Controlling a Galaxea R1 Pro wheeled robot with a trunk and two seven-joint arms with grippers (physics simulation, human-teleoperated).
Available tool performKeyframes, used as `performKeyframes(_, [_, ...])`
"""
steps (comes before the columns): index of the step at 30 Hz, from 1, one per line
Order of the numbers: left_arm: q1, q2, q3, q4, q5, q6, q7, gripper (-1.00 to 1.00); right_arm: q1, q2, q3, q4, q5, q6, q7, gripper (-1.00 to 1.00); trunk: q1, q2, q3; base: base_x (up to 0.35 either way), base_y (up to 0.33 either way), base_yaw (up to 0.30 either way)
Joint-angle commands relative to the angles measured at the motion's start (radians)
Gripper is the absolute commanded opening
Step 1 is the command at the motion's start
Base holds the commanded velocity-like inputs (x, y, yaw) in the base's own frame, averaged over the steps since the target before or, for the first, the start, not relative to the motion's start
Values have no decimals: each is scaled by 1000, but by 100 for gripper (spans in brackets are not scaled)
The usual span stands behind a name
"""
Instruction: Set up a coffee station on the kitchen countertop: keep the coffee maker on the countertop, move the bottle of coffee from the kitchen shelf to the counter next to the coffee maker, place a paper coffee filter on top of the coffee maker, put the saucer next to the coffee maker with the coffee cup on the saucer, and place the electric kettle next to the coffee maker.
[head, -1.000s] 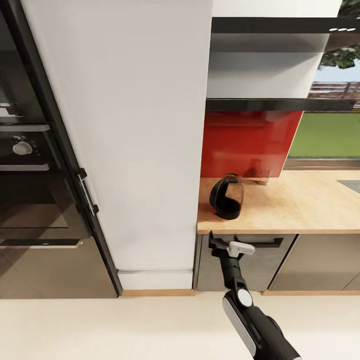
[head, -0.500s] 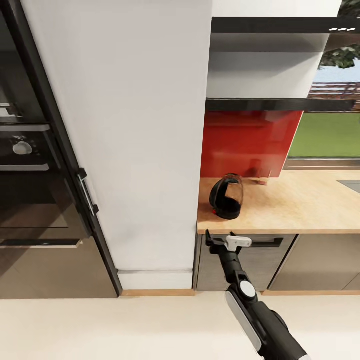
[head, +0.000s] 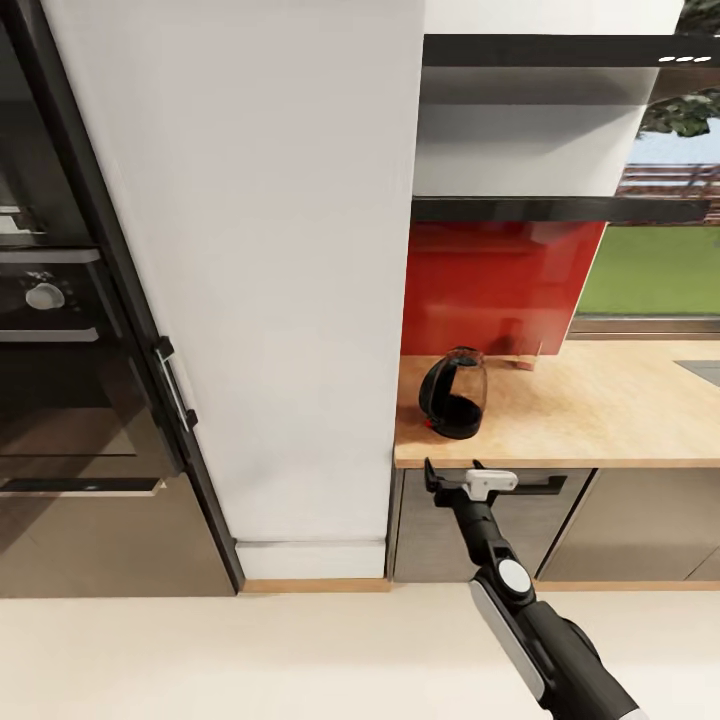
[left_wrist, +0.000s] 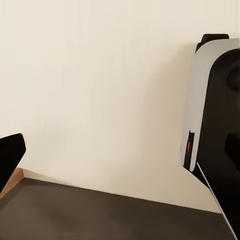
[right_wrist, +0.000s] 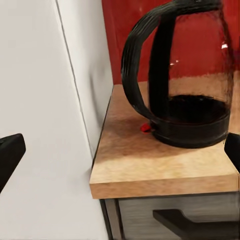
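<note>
The electric kettle (head: 455, 392), clear glass with a black base and loop handle, stands on the kitchen countertop (head: 600, 410) at its left end, close to the white cabinet. Below the counter's front edge, just before the kettle, my right gripper (head: 452, 468) is open and holds nothing. The right wrist view looks between that gripper's (right_wrist: 120, 152) spread fingertips at the kettle (right_wrist: 190, 100) a short way ahead. My left gripper (left_wrist: 120, 150) is open and points at the floor. The dark kitchen shelf (head: 560, 210) hangs above the counter. Coffee maker, bottle of coffee, saucer and coffee cup are out of view.
A tall white cabinet (head: 280, 280) rises left of the counter, with a built-in oven (head: 60, 330) further left. A grey drawer with a dark handle (head: 540, 500) sits under the counter. Behind are a red backsplash (head: 490, 280) and a window (head: 650, 270). A small brownish item (head: 524, 358) stands by the backsplash.
My right arm has shifted a little to the right and the gripper has risen slightly toward the counter's front edge. The kettle has not moved.
</note>
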Motion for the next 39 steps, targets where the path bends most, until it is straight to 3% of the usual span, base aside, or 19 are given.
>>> performKeyframes(1, [-2,-1,-9,3,8,-6,1,100,-1,-2,-4,0,-10,-6,-6,100,1,-2,-2,0,0,0])
performKeyframes(20, [-1,0,-8,4,6,-4,1,100,-1,2,-15,13,-6,-6,-8,100,1,-2,-2,3,0,0])
performKeyframes(33, [0,1,-8,5,5,-3,1,100,-1,3,-14,41,-7,-6,-8,100,1,-2,-2,235,0,0])
performKeyframes(39, [0,2,-10,2,7,-33,0,100,-1,3,-15,41,-7,-6,-8,100,1,-2,-2,253,0,0])
